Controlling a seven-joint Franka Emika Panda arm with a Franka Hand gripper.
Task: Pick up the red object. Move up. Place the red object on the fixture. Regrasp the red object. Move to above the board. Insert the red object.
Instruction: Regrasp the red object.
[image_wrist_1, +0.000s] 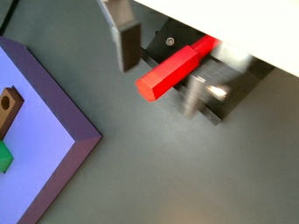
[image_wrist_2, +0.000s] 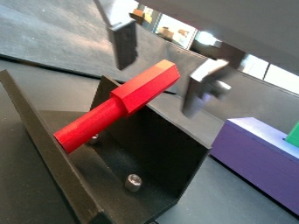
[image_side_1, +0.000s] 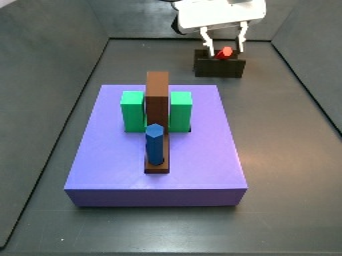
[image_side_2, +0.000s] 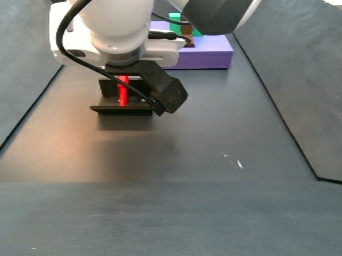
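Note:
The red object (image_wrist_2: 117, 105) is a short red peg with one hexagonal end, and it lies slanted in the dark fixture (image_wrist_2: 152, 166). My gripper (image_wrist_2: 163, 66) is open and straddles the peg's upper end. Each silver finger (image_wrist_1: 126, 44) stands a little clear of the red object (image_wrist_1: 176, 70) on either side. In a side view the gripper (image_side_1: 225, 45) hangs over the fixture (image_side_1: 219, 66) at the back of the floor, with the red object (image_side_1: 226, 52) between its fingers. The purple board (image_side_1: 160, 160) lies nearer the middle.
On the board stand green blocks (image_side_1: 134, 110), a tall brown upright bar (image_side_1: 158, 95) and a blue peg (image_side_1: 155, 145). Low dark walls (image_side_1: 301, 90) ring the floor. The board's corner (image_wrist_1: 52, 131) shows close beside the fixture in a wrist view.

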